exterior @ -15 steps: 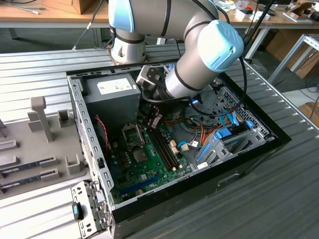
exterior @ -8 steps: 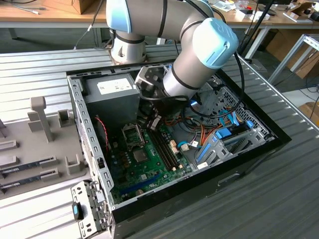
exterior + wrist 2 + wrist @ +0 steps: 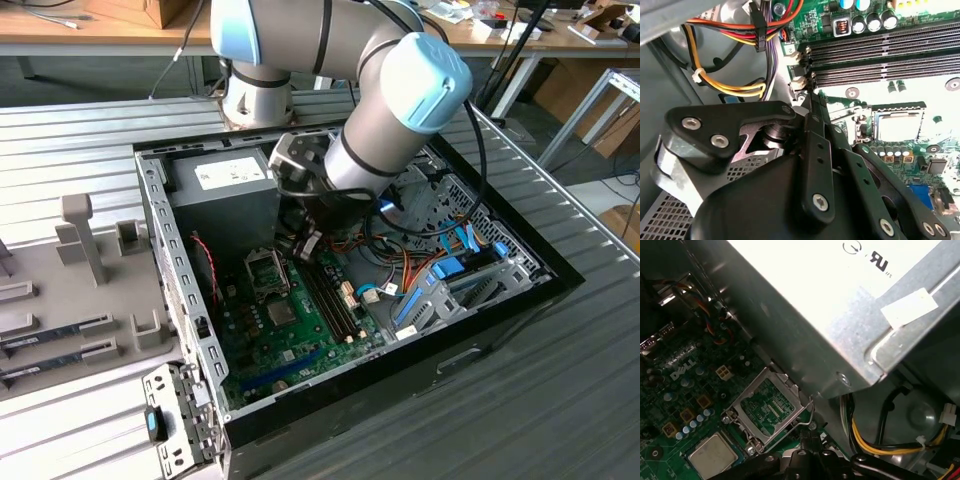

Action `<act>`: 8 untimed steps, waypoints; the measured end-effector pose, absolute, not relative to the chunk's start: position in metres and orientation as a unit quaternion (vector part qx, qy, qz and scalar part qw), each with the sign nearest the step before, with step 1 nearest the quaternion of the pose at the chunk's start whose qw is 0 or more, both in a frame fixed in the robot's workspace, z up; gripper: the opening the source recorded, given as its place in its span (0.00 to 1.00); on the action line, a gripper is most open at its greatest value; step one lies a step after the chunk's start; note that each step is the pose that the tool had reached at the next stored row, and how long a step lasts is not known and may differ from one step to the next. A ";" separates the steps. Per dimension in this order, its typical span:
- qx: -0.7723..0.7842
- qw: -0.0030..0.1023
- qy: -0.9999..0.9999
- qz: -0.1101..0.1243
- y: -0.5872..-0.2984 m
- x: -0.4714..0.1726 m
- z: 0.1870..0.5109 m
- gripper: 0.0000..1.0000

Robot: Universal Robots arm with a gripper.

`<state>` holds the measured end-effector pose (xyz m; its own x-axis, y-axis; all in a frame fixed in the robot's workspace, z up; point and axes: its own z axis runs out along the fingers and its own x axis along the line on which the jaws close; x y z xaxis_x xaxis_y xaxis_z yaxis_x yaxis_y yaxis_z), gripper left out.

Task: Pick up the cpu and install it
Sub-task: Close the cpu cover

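Note:
The cpu is a silver-grey square with a thin green rim, lying flat in its socket on the green motherboard; in the second wrist view the cpu shows inside the dark socket frame. The socket's metal load plate stands swung open beside it. My gripper is down inside the computer case, its black fingers closed together with nothing visible between them. The fingertips sit right by the socket's wire lever, a short way from the cpu. In the exterior view the gripper hangs just beside the socket.
The grey power-supply box looms close to the socket. Memory slots run alongside the gripper, and bundles of coloured cables lie to the right of it in the exterior view. A drive cage fills the case at the exterior view's right. A grey parts tray holds memory sticks.

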<state>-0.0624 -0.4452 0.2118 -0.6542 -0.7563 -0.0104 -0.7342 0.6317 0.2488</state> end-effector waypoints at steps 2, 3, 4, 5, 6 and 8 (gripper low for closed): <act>0.412 0.047 -0.903 -0.116 -0.445 -0.062 0.210 0.11; 0.412 0.047 -0.903 -0.116 -0.445 -0.062 0.210 0.11; 0.412 0.047 -0.903 -0.116 -0.445 -0.062 0.209 0.11; 0.412 0.048 -0.903 -0.116 -0.444 -0.062 0.208 0.11; 0.411 0.048 -0.903 -0.116 -0.444 -0.062 0.208 0.11; 0.410 0.047 -0.903 -0.116 -0.441 -0.062 0.207 0.11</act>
